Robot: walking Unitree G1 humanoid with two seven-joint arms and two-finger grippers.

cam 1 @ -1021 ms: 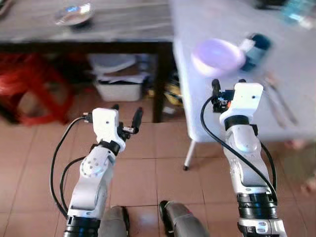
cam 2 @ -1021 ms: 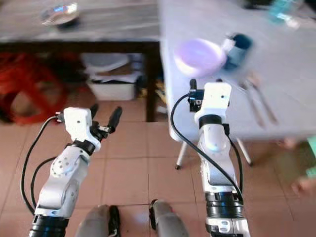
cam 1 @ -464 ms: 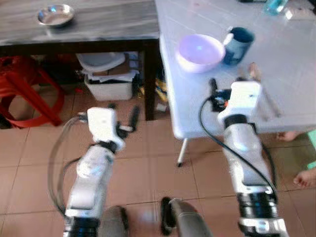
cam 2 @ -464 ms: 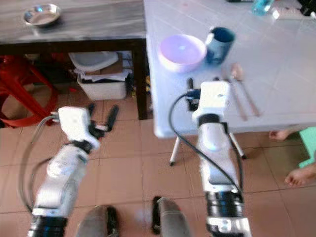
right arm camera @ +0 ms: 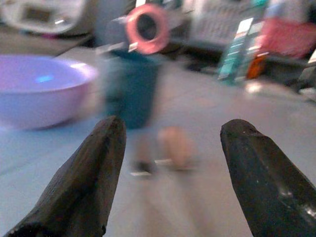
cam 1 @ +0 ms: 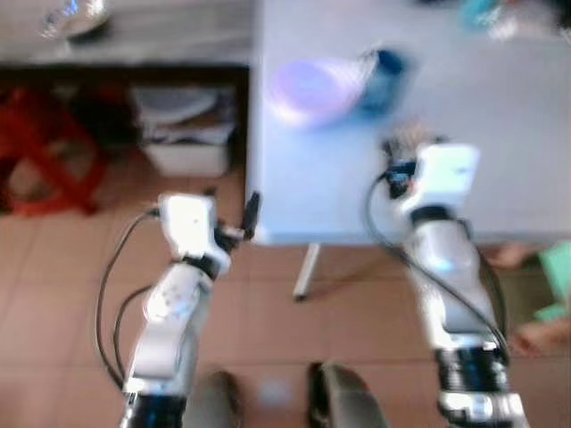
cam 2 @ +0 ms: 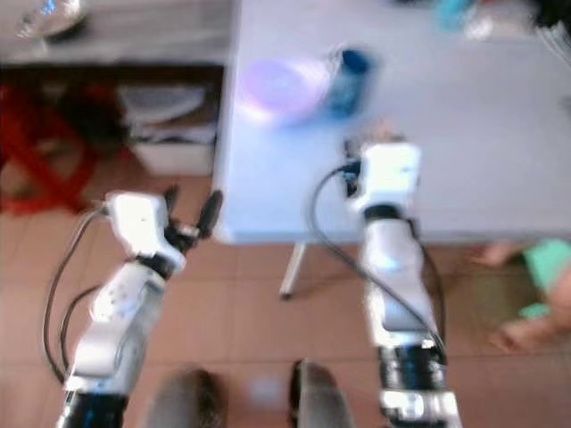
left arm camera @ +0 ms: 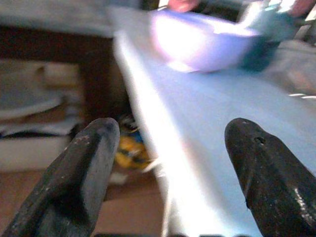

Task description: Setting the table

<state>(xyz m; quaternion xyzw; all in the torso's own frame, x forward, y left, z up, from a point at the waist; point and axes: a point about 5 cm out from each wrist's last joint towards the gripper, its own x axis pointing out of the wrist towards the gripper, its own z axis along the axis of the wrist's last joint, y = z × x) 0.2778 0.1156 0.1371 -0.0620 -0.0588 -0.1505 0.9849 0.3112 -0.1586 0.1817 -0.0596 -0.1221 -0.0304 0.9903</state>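
1. Whole view shifted since a second ago, so camera motion, not motion of the things; pale grey-white table top (cam 1: 500, 116) now further left in both eye views, blurred as if mid-step; read as a move to the right by the place setting, with nothing settled about how far the setting itself stands.
2. Dark wooden side table (cam 1: 161, 36) slid toward the upper left edge of the eye views, with a small shiny metal bowl (cam 1: 73, 18) on it; red plastic stool (cam 1: 40, 152) and white storage boxes (cam 1: 183, 134) beneath, smeared by the blur.
3. Round lilac plastic bowl (cam 1: 312, 87) near the table's left edge, upright; pale glossy wall, blue glint inside, contents not discernible; seen close ahead in the left wrist view (left arm camera: 202, 42).
4. Dark teal mug (cam 1: 382, 71) just beside the bowl on its right, upright; touching or merely close cannot be told through the blur.
5. Wooden spoon (right arm camera: 173, 143) and thin utensils lying flat on the top, directly ahead between the right fingers; shapes too smeared to sort.
6. Right gripper (right arm camera: 170, 177) over the table, spread wide, holding nothing.
7. Left gripper (left arm camera: 170, 182) at the table's near-left corner, off the edge over the tiled floor, spread wide, holding nothing.
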